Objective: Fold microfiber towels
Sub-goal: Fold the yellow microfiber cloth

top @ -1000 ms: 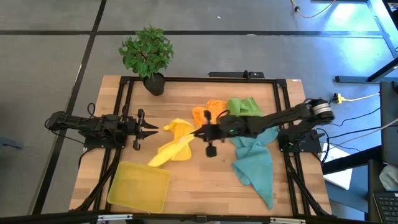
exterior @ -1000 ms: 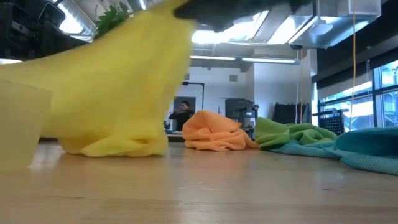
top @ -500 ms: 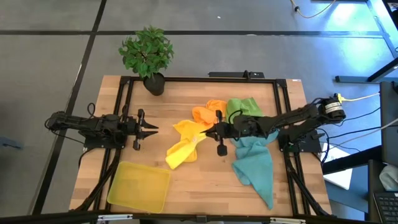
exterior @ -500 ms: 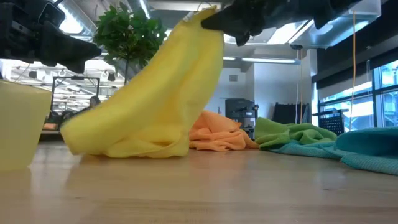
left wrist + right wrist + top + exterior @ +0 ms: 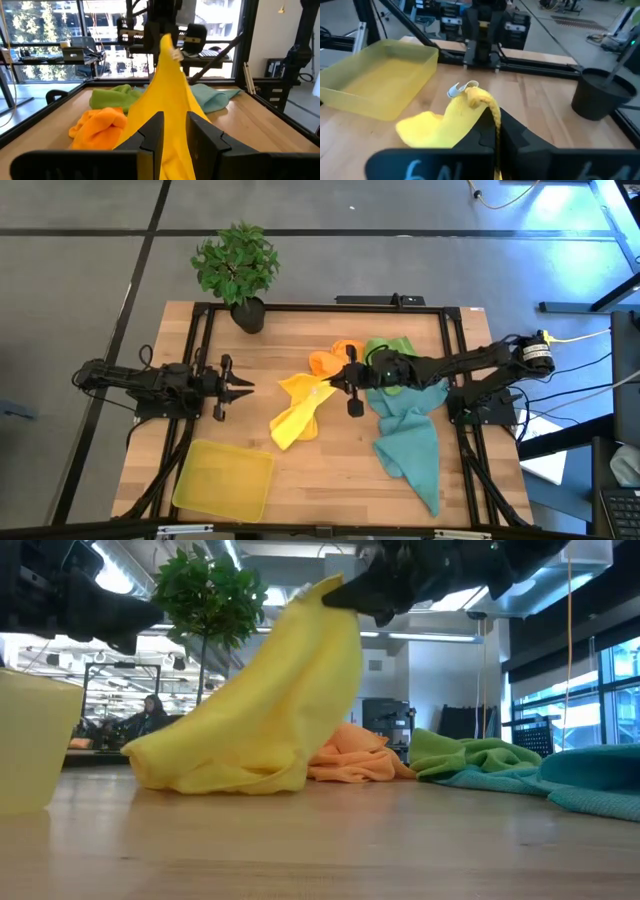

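Right gripper (image 5: 333,384) over mid-table, jaws fully closed, pinching one corner of the yellow towel (image 5: 296,411); the corner is lifted and the rest trails down to the wood. Left gripper (image 5: 243,387) waits on the left side of the table, jaws only slightly parted, holding nothing.

Orange towel (image 5: 333,361), green towel (image 5: 388,350) and teal towels (image 5: 412,445) lie crumpled on the right half.

Judgement: the cloth is light, limp and drapes freely; best taken at corners or hem, two points to spread it.

Yellow tray (image 5: 224,478) at the near left edge appears to hold nothing; potted plant (image 5: 237,268) at the far edge
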`<state>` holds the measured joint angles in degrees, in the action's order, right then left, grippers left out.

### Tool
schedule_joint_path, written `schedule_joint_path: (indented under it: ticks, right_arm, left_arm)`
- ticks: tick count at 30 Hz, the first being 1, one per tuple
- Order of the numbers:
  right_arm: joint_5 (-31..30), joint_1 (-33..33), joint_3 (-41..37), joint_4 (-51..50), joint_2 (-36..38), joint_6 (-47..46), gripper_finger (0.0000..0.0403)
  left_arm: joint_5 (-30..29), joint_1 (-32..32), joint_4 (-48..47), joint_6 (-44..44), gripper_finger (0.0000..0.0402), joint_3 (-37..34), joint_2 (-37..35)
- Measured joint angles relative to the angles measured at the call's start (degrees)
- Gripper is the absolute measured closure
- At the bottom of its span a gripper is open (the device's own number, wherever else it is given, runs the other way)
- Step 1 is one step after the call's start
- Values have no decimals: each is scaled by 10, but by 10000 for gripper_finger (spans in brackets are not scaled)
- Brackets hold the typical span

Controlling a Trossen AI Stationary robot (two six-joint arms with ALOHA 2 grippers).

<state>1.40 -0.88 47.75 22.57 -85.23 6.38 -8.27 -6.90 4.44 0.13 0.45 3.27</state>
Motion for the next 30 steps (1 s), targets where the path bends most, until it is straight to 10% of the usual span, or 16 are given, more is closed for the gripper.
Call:
schedule_joint_path:
  ticks: [20,30]
  right_arm:
    - [92,-37,1,-9,7,-2,394]
    - [83,-61,1,-35,50,3,398]
  left_arm:
    - [13,-2,95,-60,329,6,10]
    - [-60,-64,82,-71,329,105,223]
